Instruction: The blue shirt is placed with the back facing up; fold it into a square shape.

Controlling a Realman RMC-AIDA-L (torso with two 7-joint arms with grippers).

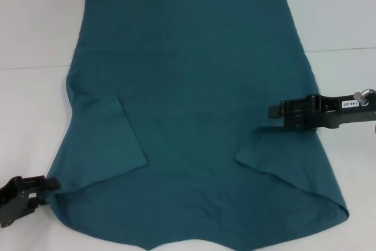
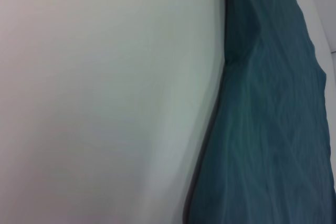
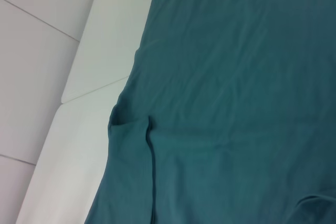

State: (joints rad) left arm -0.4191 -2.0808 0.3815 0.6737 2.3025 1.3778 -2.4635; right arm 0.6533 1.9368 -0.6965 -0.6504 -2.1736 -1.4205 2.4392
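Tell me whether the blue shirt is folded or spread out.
Partly folded: the blue shirt lies flat on the table, both sleeves turned in over its plain body.

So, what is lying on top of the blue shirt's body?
Both short sleeves lie folded inward on the blue shirt: the left sleeve and right sleeve. The fabric beneath them and any print underneath are covered.

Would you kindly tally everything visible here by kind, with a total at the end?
Dark teal-blue short-sleeved cotton shirt, both sleeves folded in: 1
Black robot hands: 2, the left hand at the shirt's near left edge, the right hand over its right edge
White table: 1
Total: 4
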